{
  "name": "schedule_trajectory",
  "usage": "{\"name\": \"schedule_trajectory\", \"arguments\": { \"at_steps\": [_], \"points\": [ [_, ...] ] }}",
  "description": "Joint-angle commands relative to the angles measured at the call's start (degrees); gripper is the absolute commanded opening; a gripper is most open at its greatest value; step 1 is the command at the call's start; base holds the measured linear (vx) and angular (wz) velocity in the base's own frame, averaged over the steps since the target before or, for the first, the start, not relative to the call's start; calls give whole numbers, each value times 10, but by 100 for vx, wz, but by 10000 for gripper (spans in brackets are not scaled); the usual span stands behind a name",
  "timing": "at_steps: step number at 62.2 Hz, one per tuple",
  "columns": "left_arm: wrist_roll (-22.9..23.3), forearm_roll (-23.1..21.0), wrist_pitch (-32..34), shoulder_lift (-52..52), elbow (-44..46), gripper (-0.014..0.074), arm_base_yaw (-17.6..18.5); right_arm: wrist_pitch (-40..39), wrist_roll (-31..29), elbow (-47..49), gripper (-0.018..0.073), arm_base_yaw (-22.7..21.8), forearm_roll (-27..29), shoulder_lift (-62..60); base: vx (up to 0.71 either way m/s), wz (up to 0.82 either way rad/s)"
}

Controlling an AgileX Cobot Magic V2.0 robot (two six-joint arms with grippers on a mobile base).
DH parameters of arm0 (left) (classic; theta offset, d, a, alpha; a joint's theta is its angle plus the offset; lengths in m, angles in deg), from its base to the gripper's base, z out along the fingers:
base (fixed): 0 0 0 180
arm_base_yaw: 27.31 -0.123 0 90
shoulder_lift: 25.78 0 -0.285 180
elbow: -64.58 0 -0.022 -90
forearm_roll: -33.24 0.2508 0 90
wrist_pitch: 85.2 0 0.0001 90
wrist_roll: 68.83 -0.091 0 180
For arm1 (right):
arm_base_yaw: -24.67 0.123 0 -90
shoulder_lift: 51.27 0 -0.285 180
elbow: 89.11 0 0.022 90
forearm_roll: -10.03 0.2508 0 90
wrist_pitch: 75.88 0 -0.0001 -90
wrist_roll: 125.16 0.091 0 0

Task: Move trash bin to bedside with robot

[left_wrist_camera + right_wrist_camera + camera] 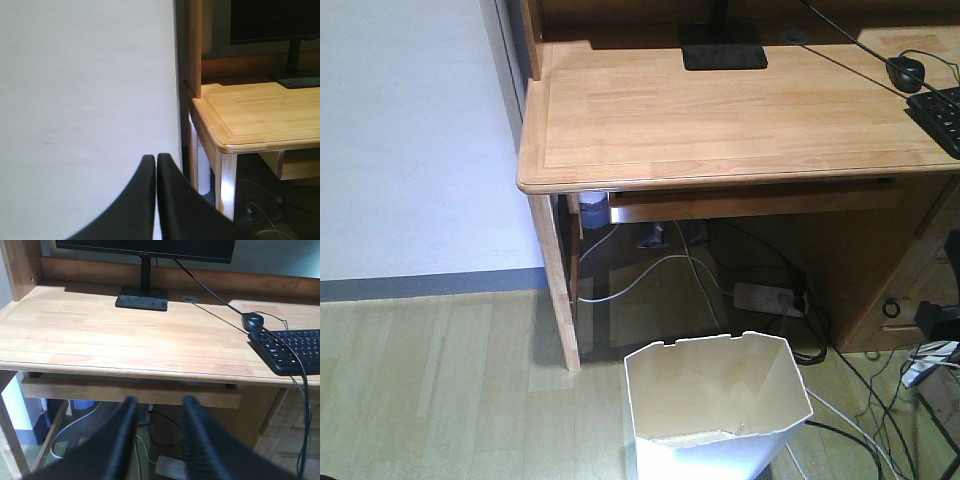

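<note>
Front view high, looking down at desk (720, 110) and near bin (710, 400), left wrist view low, facing wall (85, 100) and desk's left corner, right wrist view close, facing desk top, all share desk

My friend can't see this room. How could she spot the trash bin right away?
Find the big wooden desk by the white wall. On the floor in front of it, near the power strip, stands the trash bin. It is the only white, open-topped tub, with an angular, notched rim.
</note>
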Motion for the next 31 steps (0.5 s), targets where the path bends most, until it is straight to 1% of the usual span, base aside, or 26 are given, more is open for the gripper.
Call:
{"name": "schedule_trajectory", "arguments": {
  "at_steps": [1,7,12,19,24,28,31],
  "points": [
    [3,-3,42,-4,12,-6,1,-46,-6,19,401,-4,-4,5,0,0],
    [3,-3,42,-4,12,-6,1,-43,-7,19,480,-4,-5,5,0,0],
    [3,-3,42,-4,12,-6,1,-42,-7,19,504,-4,-5,5,0,0],
    [3,-3,42,-4,12,-6,1,-42,-5,19,501,-4,-3,5,0,0],
    [3,-3,42,-4,12,-6,1,-38,20,21,494,-4,23,5,0,0],
    [3,-3,42,-4,12,-6,1,-14,26,33,487,-4,37,10,0,0],
    [3,-3,42,-4,12,-6,1,2,26,46,478,-4,37,25,0,0]
  ]
}}
